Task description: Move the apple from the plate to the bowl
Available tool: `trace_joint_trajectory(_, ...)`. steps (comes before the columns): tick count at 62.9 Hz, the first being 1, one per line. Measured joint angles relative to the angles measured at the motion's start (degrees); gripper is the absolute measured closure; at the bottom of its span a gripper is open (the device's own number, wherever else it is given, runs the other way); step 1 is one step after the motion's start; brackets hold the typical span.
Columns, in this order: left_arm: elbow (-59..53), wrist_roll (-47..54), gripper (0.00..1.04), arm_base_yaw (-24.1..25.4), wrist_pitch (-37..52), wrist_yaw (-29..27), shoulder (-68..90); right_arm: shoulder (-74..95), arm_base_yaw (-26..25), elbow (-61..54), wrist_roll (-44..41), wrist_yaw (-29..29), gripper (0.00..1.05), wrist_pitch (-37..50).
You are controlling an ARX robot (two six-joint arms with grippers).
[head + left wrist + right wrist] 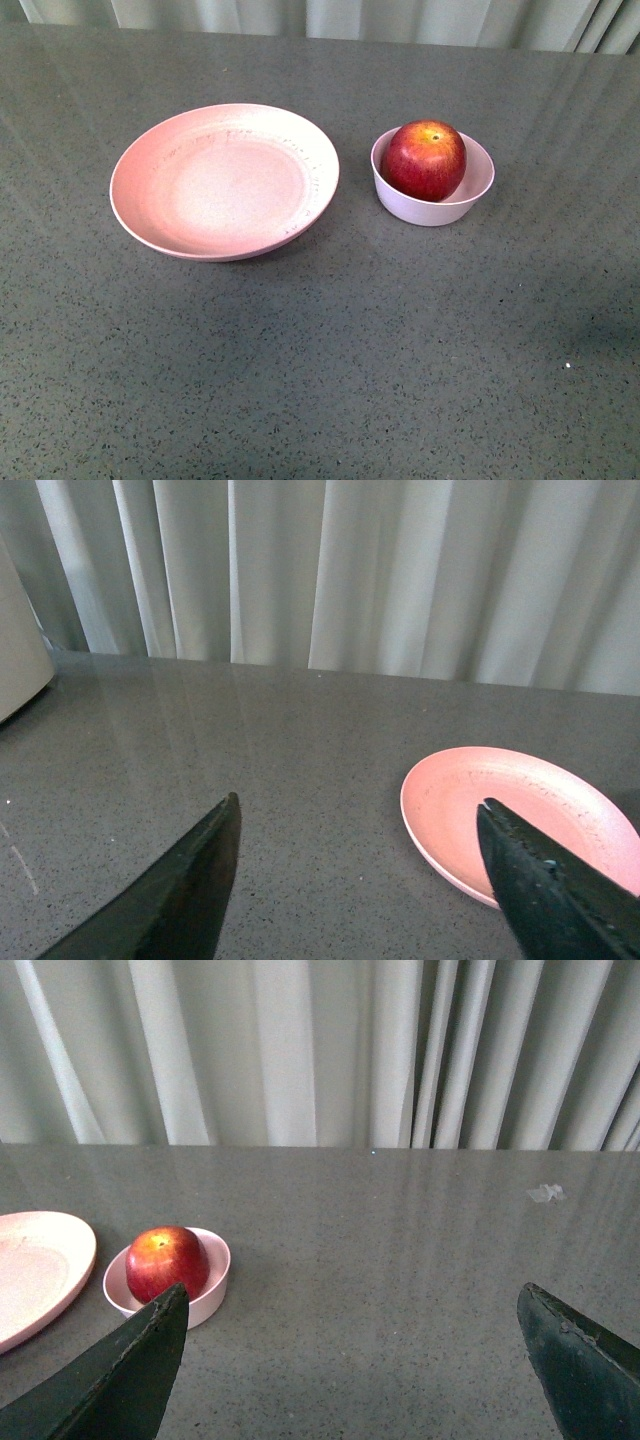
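The dark-red apple [423, 159] sits inside the small pale bowl [434, 207] at centre right of the grey table. The wide pink plate [222, 180] lies empty to the bowl's left. Neither arm shows in the front view. In the left wrist view my left gripper [358, 814] is open and empty above the table, with the plate [520, 805] partly behind one finger. In the right wrist view my right gripper [352, 1298] is open and empty, well back from the bowl [208, 1290] holding the apple [167, 1262]; the plate's edge [40, 1265] lies beside it.
Pale curtains [330, 18] hang behind the table's far edge. A pale rounded object [18, 650] stands at the table's side in the left wrist view. A small white scrap [546, 1193] lies far off on the table in the right wrist view.
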Motion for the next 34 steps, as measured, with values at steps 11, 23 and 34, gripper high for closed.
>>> trace_joint_trajectory(11,0.0,0.1,0.09,0.0,0.0,0.0,0.0,0.0,0.0,0.0,0.0,0.0,0.09,0.0)
trace_joint_trajectory(23,0.0,0.1,0.09,0.0,0.0,0.0,0.0,0.0,0.0,0.0,0.0,0.0,0.09,0.0)
trace_joint_trajectory(34,0.0,0.1,0.09,0.0,0.0,0.0,0.0,0.0,0.0,0.0,0.0,0.0,0.09,0.0)
